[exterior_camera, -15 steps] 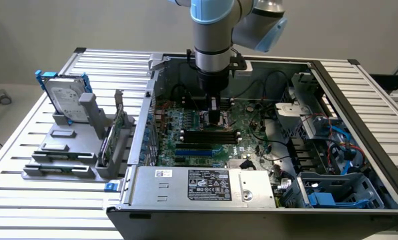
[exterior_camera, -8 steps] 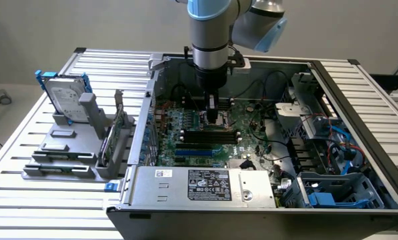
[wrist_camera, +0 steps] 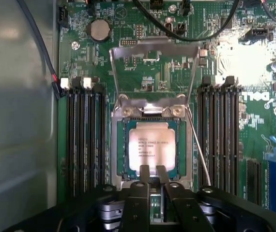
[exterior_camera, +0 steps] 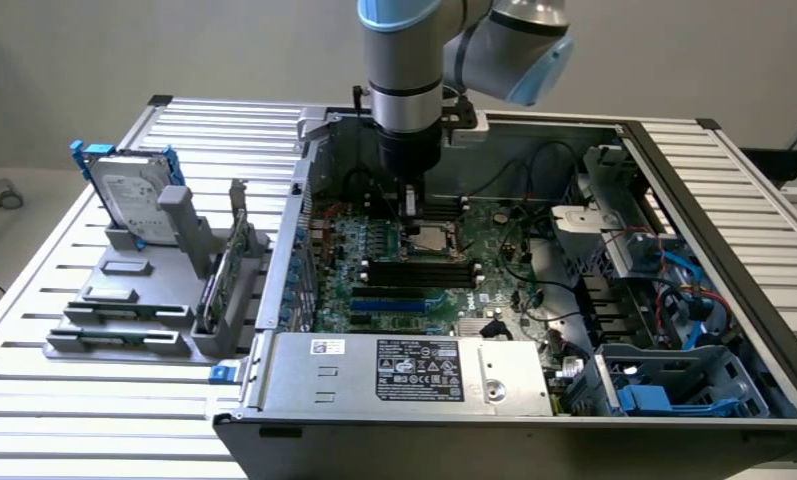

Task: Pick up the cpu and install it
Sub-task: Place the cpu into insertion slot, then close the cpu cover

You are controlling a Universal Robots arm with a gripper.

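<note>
A plain grey wall (exterior_camera: 171,50) stands behind a ribbed aluminium table (exterior_camera: 51,400).

Cpu (wrist_camera: 151,151): small flat square chip, silvery-grey metal top with a few faint lines of print, narrow blue-green margin showing round the metal. Lying flat, top up, down inside the socket (wrist_camera: 120,145) on the green board (wrist_camera: 80,29). Edges parallel to the socket's metal surround, not tilted, no corner raised. Socket's hold-down frame (wrist_camera: 152,47) swung up and back, clear of the chip, so the whole top bare. In the exterior view, cpu (exterior_camera: 429,237) a pale square just above the middle of the frame, inside the open case (exterior_camera: 412,400), level with the board.
</note>
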